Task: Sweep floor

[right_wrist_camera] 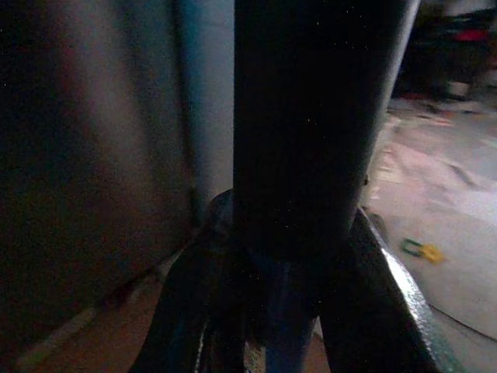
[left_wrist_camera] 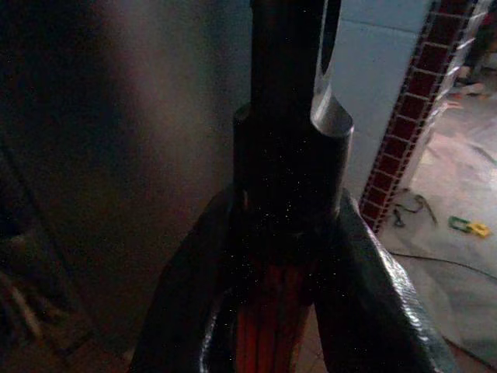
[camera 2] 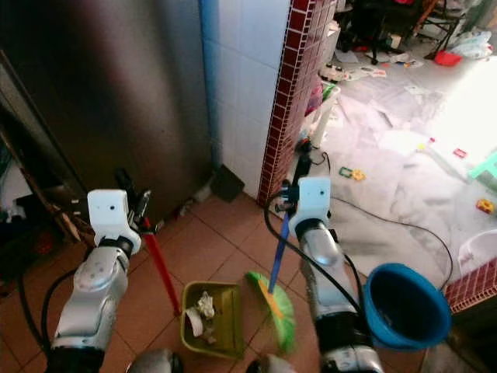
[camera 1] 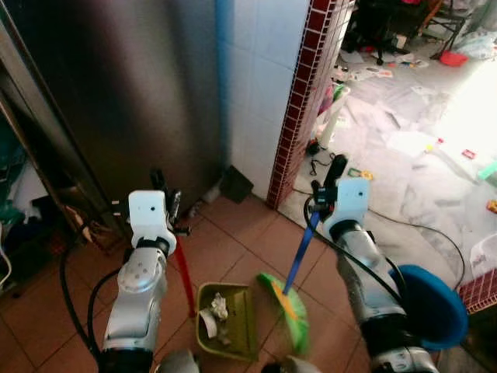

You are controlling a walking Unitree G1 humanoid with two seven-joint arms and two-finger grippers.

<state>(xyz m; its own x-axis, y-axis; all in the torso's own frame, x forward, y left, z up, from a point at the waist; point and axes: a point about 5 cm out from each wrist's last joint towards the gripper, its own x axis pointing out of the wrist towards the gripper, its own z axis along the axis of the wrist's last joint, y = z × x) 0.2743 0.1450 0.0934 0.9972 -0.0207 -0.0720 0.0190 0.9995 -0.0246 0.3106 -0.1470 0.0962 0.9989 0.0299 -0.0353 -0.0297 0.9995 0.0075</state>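
Observation:
An olive-green dustpan (camera 1: 243,318) rests on the terracotta tiles with crumpled white litter (camera 1: 213,311) inside. Its red handle (camera 1: 185,276) rises to my left gripper (camera 1: 168,203), which is shut on it; the left wrist view looks up that red handle (left_wrist_camera: 268,330) between the dark fingers (left_wrist_camera: 182,303). My right gripper (camera 1: 332,180) is shut on the blue broom handle (camera 1: 299,256). The broom's green and orange bristles (camera 1: 287,307) touch the floor just right of the dustpan. The right wrist view is dark, with the broom handle (right_wrist_camera: 311,124) close before it.
A dark steel fridge front (camera 1: 116,93) and a white tiled wall with a red mosaic edge (camera 1: 299,101) stand ahead. A black cable (camera 1: 411,225) crosses the pale floor to the right, strewn with small toys (camera 1: 360,174). A blue bucket (camera 2: 405,305) sits by my right elbow.

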